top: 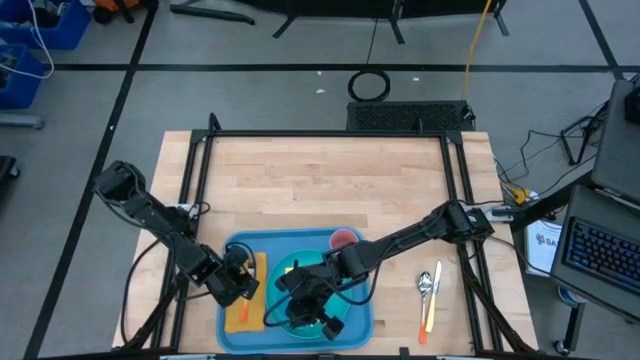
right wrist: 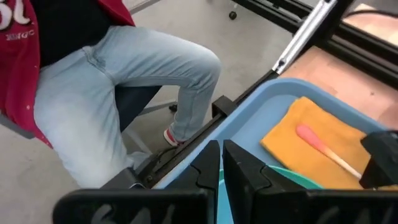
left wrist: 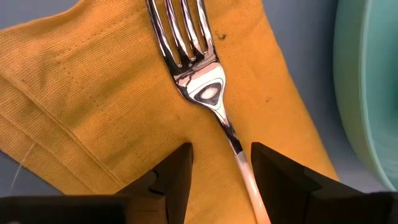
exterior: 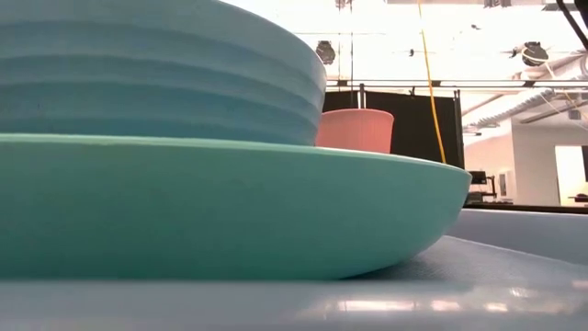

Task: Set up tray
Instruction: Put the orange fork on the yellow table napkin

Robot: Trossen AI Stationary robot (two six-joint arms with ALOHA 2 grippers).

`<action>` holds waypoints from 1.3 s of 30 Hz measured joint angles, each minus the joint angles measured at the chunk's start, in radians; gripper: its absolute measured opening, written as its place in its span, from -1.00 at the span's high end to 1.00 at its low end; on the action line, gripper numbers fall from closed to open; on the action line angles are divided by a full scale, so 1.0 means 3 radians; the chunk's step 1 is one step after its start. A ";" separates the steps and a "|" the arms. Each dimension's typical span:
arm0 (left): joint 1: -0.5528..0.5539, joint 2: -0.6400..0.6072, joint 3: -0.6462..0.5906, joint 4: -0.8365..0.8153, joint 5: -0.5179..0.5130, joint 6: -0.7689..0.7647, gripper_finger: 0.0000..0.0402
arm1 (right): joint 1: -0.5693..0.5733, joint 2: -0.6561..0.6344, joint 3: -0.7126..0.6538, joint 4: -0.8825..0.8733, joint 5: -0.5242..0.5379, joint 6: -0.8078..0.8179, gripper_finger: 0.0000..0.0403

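On tray (top: 352, 320): L gripper (left wrist: 219, 163) jaws part open astride fork (left wrist: 198, 81) on napkin (left wrist: 93, 106); R gripper (right wrist: 221, 163) jaws closed, empty

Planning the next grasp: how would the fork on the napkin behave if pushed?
The fork looks polished and rigid, so it would probably slide rather than bend. The napkin beneath is soft cloth, likely to bunch. Its thin handle lies flat, possibly awkward to pinch.
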 joint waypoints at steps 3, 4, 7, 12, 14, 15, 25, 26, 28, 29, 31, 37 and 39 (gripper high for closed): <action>-0.0009 0.0000 0.0000 -0.0029 0.0023 0.0000 0.14 | -0.0002 -0.0007 -0.0001 -0.0024 0.0003 0.0008 0.95; -0.0007 0.0000 -0.0001 -0.0036 0.0037 0.0003 0.14 | -0.0001 -0.0013 -0.0001 -0.0012 0.0003 0.0008 0.94; -0.0008 0.0000 -0.0001 -0.0041 0.0036 -0.0005 0.14 | 0.0009 -0.0025 -0.0001 -0.0001 -0.0001 -0.0002 0.94; -0.0008 0.0000 -0.0003 -0.0046 0.0040 -0.0010 0.14 | 0.0006 -0.0024 -0.0001 -0.0011 0.0001 -0.0008 0.95; -0.0008 0.0000 -0.0003 -0.0051 0.0048 -0.0009 0.17 | 0.0005 -0.0024 -0.0001 -0.0011 0.0001 -0.0008 0.95; -0.0008 0.0000 -0.0004 -0.0054 0.0052 -0.0009 0.21 | 0.0005 -0.0024 -0.0001 -0.0011 0.0001 -0.0011 0.95; -0.0008 0.0001 -0.0011 -0.0031 0.0050 0.0034 0.72 | 0.0008 -0.0024 -0.0001 -0.0012 0.0001 -0.0016 0.95; -0.0009 0.0000 -0.0013 0.0003 0.0055 0.0049 0.75 | 0.0008 -0.0024 -0.0001 -0.0011 0.0001 -0.0016 0.95; -0.0009 0.0000 -0.0013 0.0050 0.0075 0.0065 0.82 | 0.0008 -0.0024 -0.0001 -0.0011 0.0001 -0.0016 0.95; -0.0009 0.0000 -0.0013 0.0067 0.0083 0.0067 0.84 | 0.0008 -0.0024 -0.0001 -0.0012 0.0001 -0.0016 0.95; -0.0009 -0.0001 -0.0011 0.0105 0.0084 0.0078 0.88 | 0.0008 -0.0024 -0.0001 -0.0012 0.0001 -0.0017 0.95; -0.0012 -0.0002 -0.0009 0.0149 0.0050 0.0161 0.89 | 0.0008 -0.0023 -0.0001 -0.0012 0.0001 -0.0017 0.95; -0.0012 -0.0003 -0.0009 0.0143 0.0041 0.0167 0.87 | 0.0008 -0.0023 -0.0001 -0.0011 0.0001 -0.0017 0.94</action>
